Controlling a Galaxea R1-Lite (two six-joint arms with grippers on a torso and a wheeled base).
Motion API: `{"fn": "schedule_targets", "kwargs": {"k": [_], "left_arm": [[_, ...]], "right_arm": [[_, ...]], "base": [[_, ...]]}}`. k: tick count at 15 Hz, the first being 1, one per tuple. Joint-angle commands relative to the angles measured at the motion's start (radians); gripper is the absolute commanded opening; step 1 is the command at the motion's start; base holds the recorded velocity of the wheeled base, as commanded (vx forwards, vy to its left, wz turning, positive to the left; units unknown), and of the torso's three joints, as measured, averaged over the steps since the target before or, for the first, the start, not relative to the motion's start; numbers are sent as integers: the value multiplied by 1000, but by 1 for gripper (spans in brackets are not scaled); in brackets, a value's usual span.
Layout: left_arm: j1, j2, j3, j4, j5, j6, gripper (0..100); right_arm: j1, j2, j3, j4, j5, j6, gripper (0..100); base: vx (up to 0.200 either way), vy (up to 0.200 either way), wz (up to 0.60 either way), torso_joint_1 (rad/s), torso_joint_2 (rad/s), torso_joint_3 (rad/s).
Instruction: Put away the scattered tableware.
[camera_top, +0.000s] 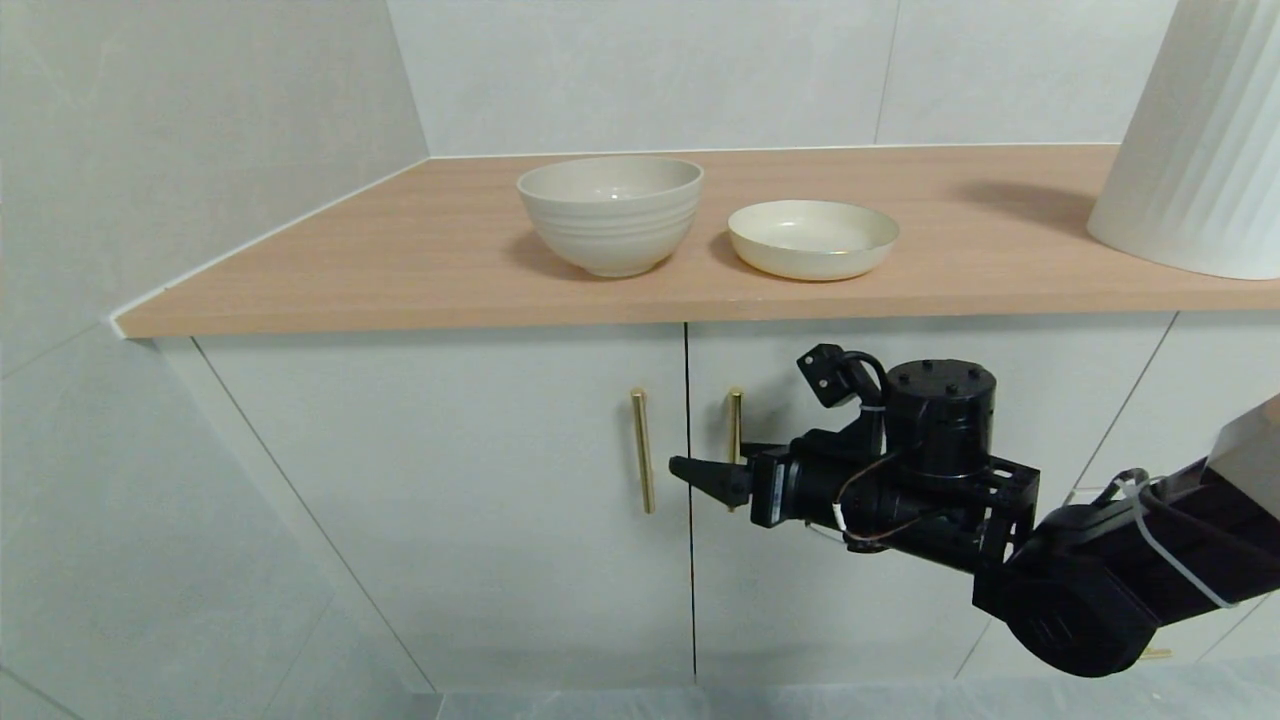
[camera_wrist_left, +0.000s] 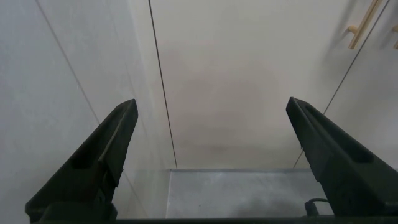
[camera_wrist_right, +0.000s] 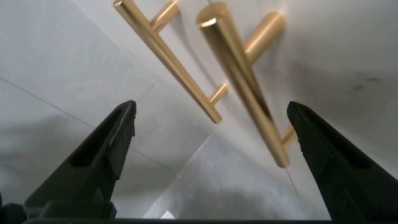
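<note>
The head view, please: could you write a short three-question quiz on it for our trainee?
1. True or false: the bowl stands left of the plate on the counter.
2. The fingers of the right gripper are: A) open by the gold handles; B) shut on the plate; C) shut on the bowl.
3. Fill in: both cabinet doors are ___.
Key: 1 true; 2 A; 3 shut.

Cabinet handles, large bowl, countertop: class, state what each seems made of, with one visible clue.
Gold bar-shaped cabinet handles: probably brass-toned metal, satin finish; soft metallic sheen. Large cream ribbed bowl: likely glazed ceramic; glossy highlight inside. Light brown countertop: wood or wood-look laminate, matte; faint grain.
</note>
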Motion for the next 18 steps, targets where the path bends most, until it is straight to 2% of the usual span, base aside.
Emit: {"fn": "schedule_targets", "kwargs": {"k": [1, 8, 9, 12, 18], "left_arm": [[0, 0, 0, -1, 0, 0, 100], [0, 0, 0, 1, 0, 0, 100], [0, 0, 0, 1, 0, 0, 100], [0, 0, 0, 1, 0, 0, 100], [0, 0, 0, 1, 0, 0, 100]], "right_arm": [[9, 5, 3, -14, 1, 8, 100], [31, -12, 15, -25, 13, 50, 100], [31, -18, 20, -25, 24, 50, 100], [31, -87, 69, -25, 142, 76, 100], [26, -195, 161, -25, 174, 79, 100]], "base": [[0, 0, 0, 0, 0, 0], [0, 0, 0, 0, 0, 0], [0, 0, 0, 0, 0, 0], [0, 0, 0, 0, 0, 0], [0, 0, 0, 0, 0, 0]]}}
